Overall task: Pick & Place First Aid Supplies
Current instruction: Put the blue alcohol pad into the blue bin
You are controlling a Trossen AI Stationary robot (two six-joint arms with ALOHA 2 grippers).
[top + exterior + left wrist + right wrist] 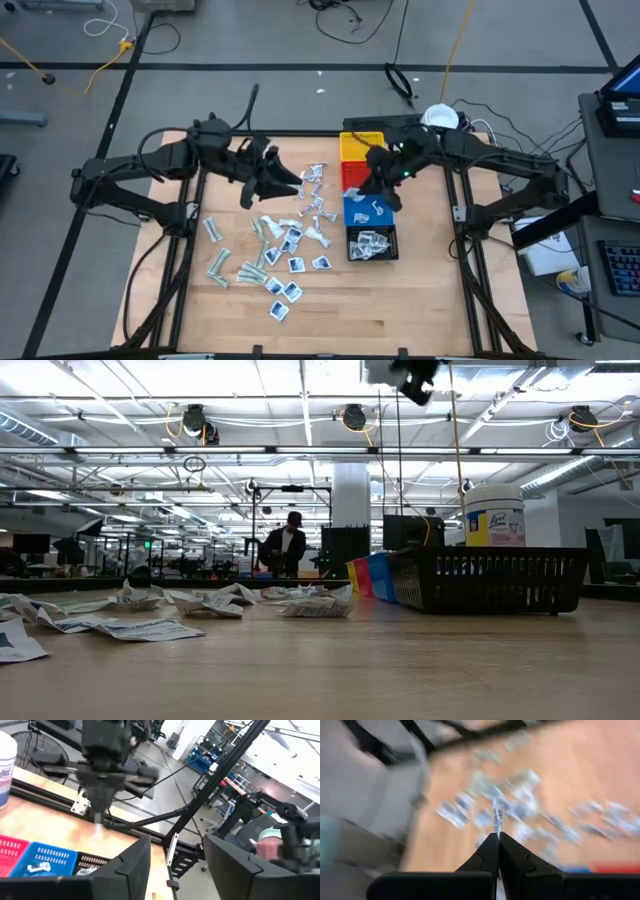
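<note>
two dark arms lean in over the pale wooden table (400, 310). we see the right gripper (497, 836) with its fingers pressed together on a thin white packet (496, 820), whose long axis runs straight out from the fingertips, one end pinched, the other pointing away. in the high view the right gripper (383, 190) hangs above the blue plastic bin (368, 211), which sits between the red bin and the black mesh basket (372, 243) holding several small packets. the left gripper (172, 852) has its fingers spread apart and holds nothing; in the high view it (283, 182) is above the scattered flat packets (270, 255), white squares with blue marks and pale green long wrappers, lying at mixed angles left of the bins.
</note>
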